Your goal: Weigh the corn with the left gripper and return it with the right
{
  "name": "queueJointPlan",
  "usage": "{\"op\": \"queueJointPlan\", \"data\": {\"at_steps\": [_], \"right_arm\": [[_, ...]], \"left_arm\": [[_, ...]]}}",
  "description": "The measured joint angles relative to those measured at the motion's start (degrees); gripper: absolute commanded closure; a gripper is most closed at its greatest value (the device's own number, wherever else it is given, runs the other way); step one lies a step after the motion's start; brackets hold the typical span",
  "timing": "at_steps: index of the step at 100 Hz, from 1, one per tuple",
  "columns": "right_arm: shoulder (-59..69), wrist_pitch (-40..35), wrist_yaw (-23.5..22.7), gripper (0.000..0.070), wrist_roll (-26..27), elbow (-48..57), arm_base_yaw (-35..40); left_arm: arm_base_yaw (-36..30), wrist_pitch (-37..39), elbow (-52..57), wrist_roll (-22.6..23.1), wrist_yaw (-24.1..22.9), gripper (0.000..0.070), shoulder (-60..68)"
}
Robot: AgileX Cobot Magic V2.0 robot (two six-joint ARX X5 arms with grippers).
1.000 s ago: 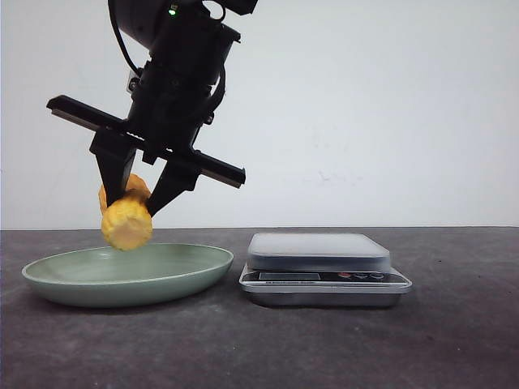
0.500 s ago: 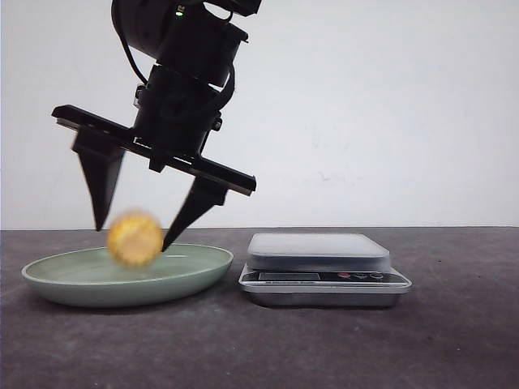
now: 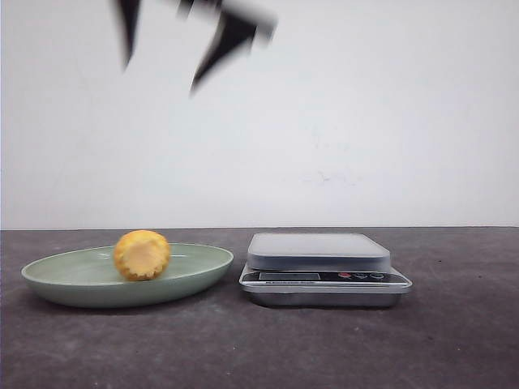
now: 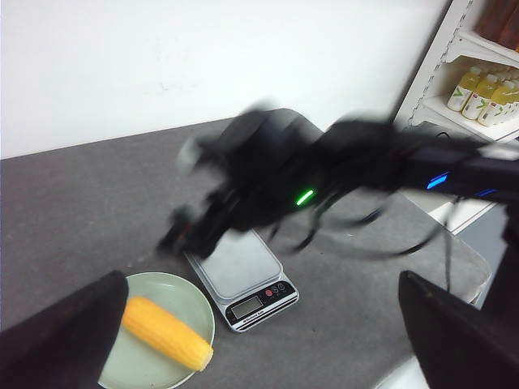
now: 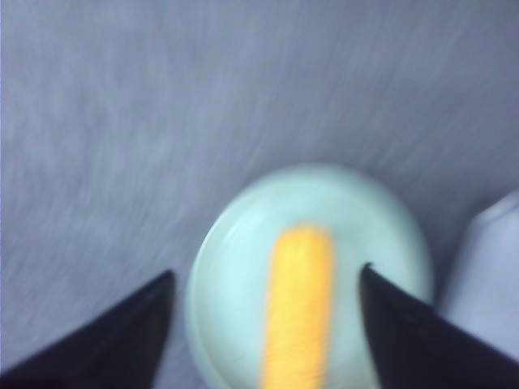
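Note:
The corn (image 3: 142, 254) lies in the pale green plate (image 3: 73, 284), its flat cut end facing the front camera. It also shows in the left wrist view (image 4: 166, 332) and the right wrist view (image 5: 302, 308). My right gripper (image 3: 160, 74) is open and empty, blurred, high above the plate; in its own view (image 5: 267, 274) its fingers stand either side of the corn far below. My left gripper (image 4: 262, 279) is wide open and empty, held back from the table and out of the front view. The blurred right arm (image 4: 276, 174) hangs over the scale (image 4: 235, 263).
The silver kitchen scale (image 3: 316, 251) stands just right of the plate with nothing on its platform. The table top is dark grey with a white wall behind. A white shelf with bottles (image 4: 482, 89) stands off the table's right end.
My right gripper opened and dropped the corn onto the plate, then rose fast to the top of the front view. The corn has come to rest.

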Motion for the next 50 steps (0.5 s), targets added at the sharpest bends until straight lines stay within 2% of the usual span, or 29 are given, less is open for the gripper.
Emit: {"op": "queueJointPlan", "data": {"at_steps": [1,11,19,33,50], "right_arm": [[-0.66,-0.59,1.09,0.07,-0.9,0.39,0.26],[-7.61,-5.25,12.15,0.07,-9.79,1.31,4.61],[-12.52,-8.09,18.62,0.07,-13.81,1.31,8.7],[-20.28,-10.03,27.17,0.07,-16.28,1.25,16.52],[-27.3,-13.97,44.0,0.07,-17.0,1.29,28.89]], "left_arm": [[0.0,0.0,0.0,0.0,0.0,0.0,-0.02],[0.0,0.0,0.0,0.0,-0.07,0.0,-0.04],[0.0,0.0,0.0,0.0,-0.09,0.0,-0.04],[0.0,0.0,0.0,-0.04,-0.09,0.0,-0.11],[0.0,0.0,0.0,-0.13,-0.09,0.0,-0.26]]}}
